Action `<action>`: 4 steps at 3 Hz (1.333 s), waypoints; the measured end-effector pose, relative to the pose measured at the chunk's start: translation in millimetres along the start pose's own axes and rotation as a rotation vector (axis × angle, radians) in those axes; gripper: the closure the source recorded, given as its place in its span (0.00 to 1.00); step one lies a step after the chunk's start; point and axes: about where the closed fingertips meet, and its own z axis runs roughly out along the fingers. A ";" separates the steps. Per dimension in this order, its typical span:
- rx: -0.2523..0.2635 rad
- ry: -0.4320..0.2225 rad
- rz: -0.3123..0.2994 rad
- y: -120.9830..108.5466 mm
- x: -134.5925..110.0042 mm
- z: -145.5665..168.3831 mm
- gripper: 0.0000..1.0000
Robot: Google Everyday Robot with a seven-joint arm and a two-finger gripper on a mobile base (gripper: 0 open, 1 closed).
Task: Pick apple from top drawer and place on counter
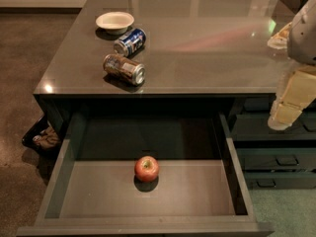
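At the right edge of the view, the arm comes down past the front of the table. Its cream gripper hangs tilted in front of the handled drawers. Gripper opening: fully open; no object seen in it. The apple sits on the grey floor of the open top drawer, near centre, well apart from the gripper. The glossy dark table carries a white bowl, a blue can and a brownish can, both cans on their sides. Brown carpet lies to the left.
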 end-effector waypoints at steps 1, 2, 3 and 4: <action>-0.002 -0.007 0.003 0.0 0.8 2.9 0.00; -0.011 -0.030 0.012 0.2 3.3 11.9 0.00; -0.077 -0.127 0.001 6.1 7.0 57.5 0.00; -0.103 -0.209 -0.017 15.1 -1.0 96.0 0.00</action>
